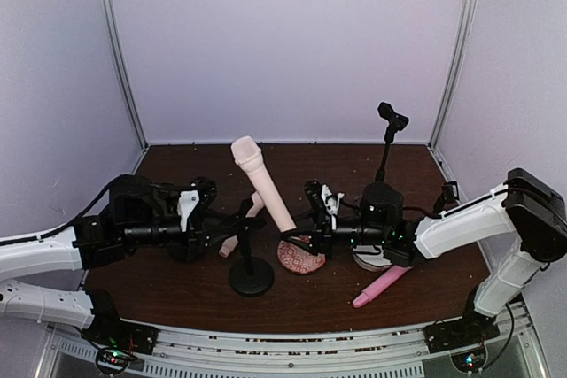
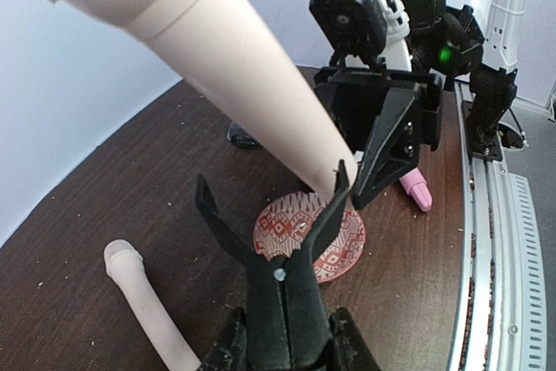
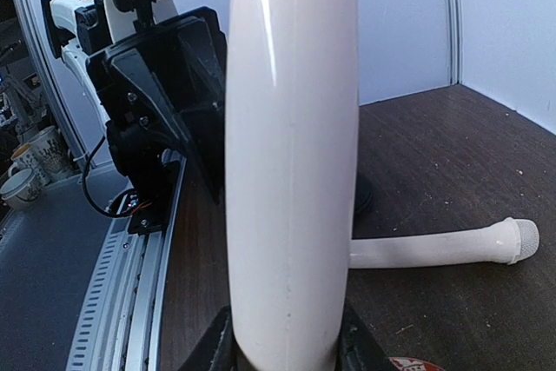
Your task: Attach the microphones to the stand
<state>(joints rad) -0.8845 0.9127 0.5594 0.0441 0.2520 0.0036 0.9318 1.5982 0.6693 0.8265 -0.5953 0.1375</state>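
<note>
A pale peach microphone [image 1: 263,185] stands tilted, head up, and my right gripper [image 1: 303,224] is shut on its lower end; it fills the right wrist view [image 3: 291,171]. Its lower tip [image 2: 326,175] is a little to the right of the Y-shaped clip [image 2: 280,249] of the small black stand [image 1: 251,273]. My left gripper [image 1: 229,224] is shut on that clip's stem [image 2: 285,319]. A second peach microphone [image 1: 228,246] lies on the table to the left of the stand, and also shows in the left wrist view [image 2: 149,303] and the right wrist view [image 3: 439,248]. The pink microphone [image 1: 381,286] lies at the front right.
A red patterned dish [image 1: 301,258] lies by the stand's base. A white dish [image 1: 370,260] sits under my right arm. A taller black stand [image 1: 387,135] with an empty clip stands at the back right. White walls enclose the brown table [image 1: 177,165].
</note>
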